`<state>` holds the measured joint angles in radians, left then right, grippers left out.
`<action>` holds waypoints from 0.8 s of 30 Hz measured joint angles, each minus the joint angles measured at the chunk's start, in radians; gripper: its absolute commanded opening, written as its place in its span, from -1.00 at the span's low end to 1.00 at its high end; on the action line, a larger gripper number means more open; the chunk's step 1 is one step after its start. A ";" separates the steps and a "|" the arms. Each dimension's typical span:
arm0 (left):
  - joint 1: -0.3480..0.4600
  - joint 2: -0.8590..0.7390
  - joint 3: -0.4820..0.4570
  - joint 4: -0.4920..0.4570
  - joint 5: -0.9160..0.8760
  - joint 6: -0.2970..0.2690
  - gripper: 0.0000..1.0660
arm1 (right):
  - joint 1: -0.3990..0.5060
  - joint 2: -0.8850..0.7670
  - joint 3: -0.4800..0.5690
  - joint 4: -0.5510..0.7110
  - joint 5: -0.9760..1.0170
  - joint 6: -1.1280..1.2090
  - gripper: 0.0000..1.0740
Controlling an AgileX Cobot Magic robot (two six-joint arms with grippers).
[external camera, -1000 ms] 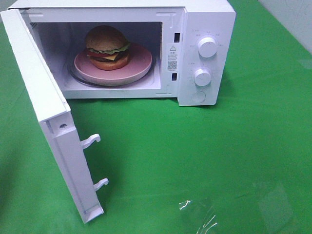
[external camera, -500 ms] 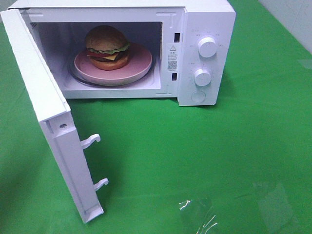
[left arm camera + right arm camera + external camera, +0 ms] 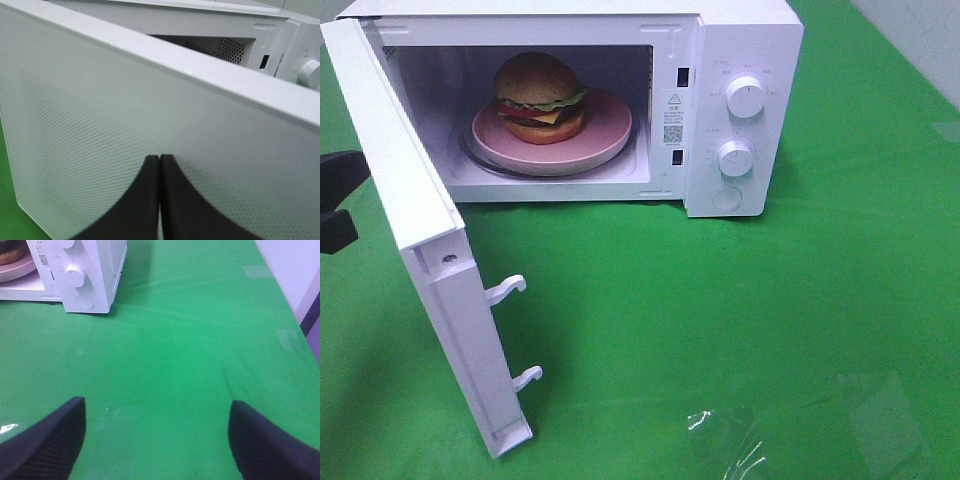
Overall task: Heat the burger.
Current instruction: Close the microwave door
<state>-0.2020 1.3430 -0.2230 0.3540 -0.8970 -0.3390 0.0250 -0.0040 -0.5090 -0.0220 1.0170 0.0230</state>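
Observation:
The burger (image 3: pixel 540 95) sits on a pink plate (image 3: pixel 608 135) inside the white microwave (image 3: pixel 745 40), whose door (image 3: pixel 410 200) stands swung wide open to the left. My left gripper (image 3: pixel 345 190) shows at the left edge, behind the door's outer face. In the left wrist view its fingertips (image 3: pixel 159 159) are pressed together, shut on nothing, close against the door panel (image 3: pixel 100 125). My right gripper (image 3: pixel 157 415) hangs open over bare green cloth, right of the microwave (image 3: pixel 100 270), with nothing between its fingers (image 3: pixel 55 435). It is outside the exterior high view.
Two white latch hooks (image 3: pixel 507 289) stick out of the door's edge. Two knobs (image 3: pixel 745 97) are on the microwave's right panel. Shiny clear patches (image 3: pixel 725 440) lie on the green cloth near the front. A pale wall (image 3: pixel 295 265) borders the table on the right.
My left gripper has come into the exterior high view at the left edge, behind the open door. The burger, plate and door have not moved.

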 measured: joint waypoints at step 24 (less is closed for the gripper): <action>-0.522 0.375 -0.374 -0.555 -0.004 0.300 -1.00 | 0.000 0.000 0.000 0.000 0.000 0.000 0.38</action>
<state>-0.7240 1.7180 -0.5970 -0.2010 -0.9010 -0.0390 0.0250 -0.0040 -0.5090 -0.0220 1.0170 0.0230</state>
